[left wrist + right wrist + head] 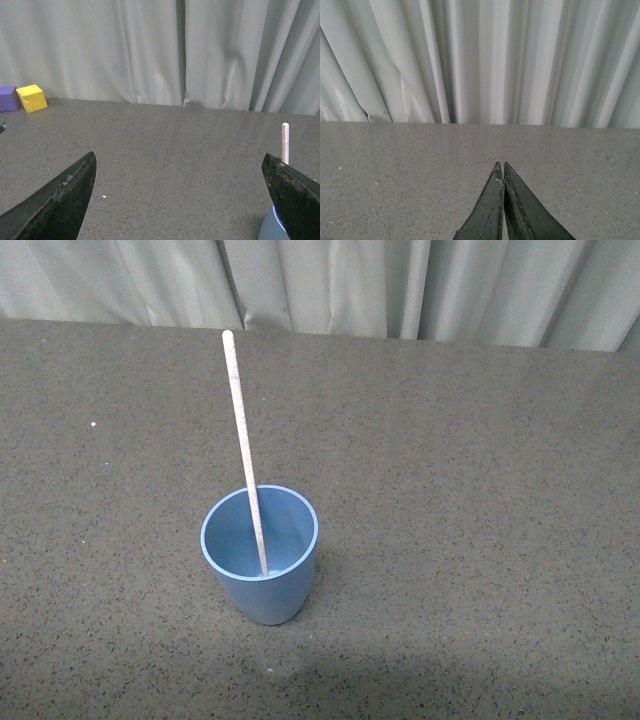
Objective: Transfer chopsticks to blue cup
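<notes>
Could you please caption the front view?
A chopstick stands leaning inside the upright blue cup on the speckled table.

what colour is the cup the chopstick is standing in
Light blue, plain with no pattern. The blue cup shows best in the front view, with the chopstick leaning inside it.

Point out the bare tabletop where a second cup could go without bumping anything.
Nearly all of the table is bare. Widest free patches: right of the blue cup, out to the frame edge, and left of it. Behind the cup is open up to the curtain, but the chopstick leans back over it. The left wrist view shows a yellow block and a purple block by the curtain.
</notes>
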### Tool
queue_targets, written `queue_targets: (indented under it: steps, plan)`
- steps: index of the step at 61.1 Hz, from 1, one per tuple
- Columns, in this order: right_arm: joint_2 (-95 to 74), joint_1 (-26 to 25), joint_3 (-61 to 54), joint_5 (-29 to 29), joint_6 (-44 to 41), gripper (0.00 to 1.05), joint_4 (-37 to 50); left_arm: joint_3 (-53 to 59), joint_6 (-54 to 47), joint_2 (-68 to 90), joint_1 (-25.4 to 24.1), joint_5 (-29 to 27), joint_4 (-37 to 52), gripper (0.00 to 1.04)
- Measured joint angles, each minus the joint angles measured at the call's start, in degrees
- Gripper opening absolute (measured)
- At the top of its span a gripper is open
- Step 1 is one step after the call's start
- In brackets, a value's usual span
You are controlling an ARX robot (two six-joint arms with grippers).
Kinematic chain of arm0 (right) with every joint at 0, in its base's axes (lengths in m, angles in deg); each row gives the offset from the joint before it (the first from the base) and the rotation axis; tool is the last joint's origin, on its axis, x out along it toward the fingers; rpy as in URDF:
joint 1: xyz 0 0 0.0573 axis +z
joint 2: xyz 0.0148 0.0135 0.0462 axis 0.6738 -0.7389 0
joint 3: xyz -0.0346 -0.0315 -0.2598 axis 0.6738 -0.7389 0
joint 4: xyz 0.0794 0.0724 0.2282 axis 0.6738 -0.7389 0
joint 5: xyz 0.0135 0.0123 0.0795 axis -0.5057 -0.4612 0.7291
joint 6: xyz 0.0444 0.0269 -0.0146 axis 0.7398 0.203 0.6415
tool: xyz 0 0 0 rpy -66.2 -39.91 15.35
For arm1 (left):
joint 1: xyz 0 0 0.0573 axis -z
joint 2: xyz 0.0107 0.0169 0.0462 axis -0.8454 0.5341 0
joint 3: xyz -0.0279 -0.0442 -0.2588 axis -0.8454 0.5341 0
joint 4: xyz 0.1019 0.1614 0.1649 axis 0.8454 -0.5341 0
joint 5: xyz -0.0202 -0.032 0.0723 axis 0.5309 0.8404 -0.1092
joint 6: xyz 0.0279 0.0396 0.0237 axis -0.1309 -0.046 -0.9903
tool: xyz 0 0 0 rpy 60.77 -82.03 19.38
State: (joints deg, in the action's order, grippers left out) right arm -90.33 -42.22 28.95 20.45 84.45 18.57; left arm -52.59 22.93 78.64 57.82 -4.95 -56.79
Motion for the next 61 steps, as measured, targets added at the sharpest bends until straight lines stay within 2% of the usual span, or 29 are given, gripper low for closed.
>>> queue_targets:
  steps: [4, 10, 23, 38, 49, 52, 61]
  plan:
    - [1.2, 0.0, 0.02, 0.02, 0.0, 0.01, -1.2, 0.0, 0.02, 0.0, 0.0, 0.0, 0.0, 0.98]
    - [8.33, 0.0, 0.07, 0.02, -0.02, 0.01, -10.16, 0.0, 0.02, 0.0, 0.0, -0.02, 0.0, 0.98]
    - [10.25, 0.0, 0.07, 0.04, -0.09, 0.01, -10.62, 0.0, 0.02, -0.02, 0.0, 0.0, 0.0, 0.98]
    - [10.29, 0.0, 0.07, 0.02, -0.11, 0.43, -10.62, 0.0, 0.02, -0.02, 0.0, 0.0, 0.0, 0.98]
    - [10.29, 0.0, 0.07, 0.04, -0.11, 0.87, -10.62, 0.0, 0.02, -0.02, 0.0, 0.0, 0.0, 0.98]
    - [10.29, 0.0, 0.07, 0.02, -0.11, 0.96, -10.62, 0.0, 0.02, -0.02, 0.0, 0.0, 0.0, 0.98]
    - [10.29, 0.0, 0.07, 0.02, -0.09, 0.95, -10.62, 0.0, 0.02, -0.02, 0.0, 0.0, 0.0, 0.98]
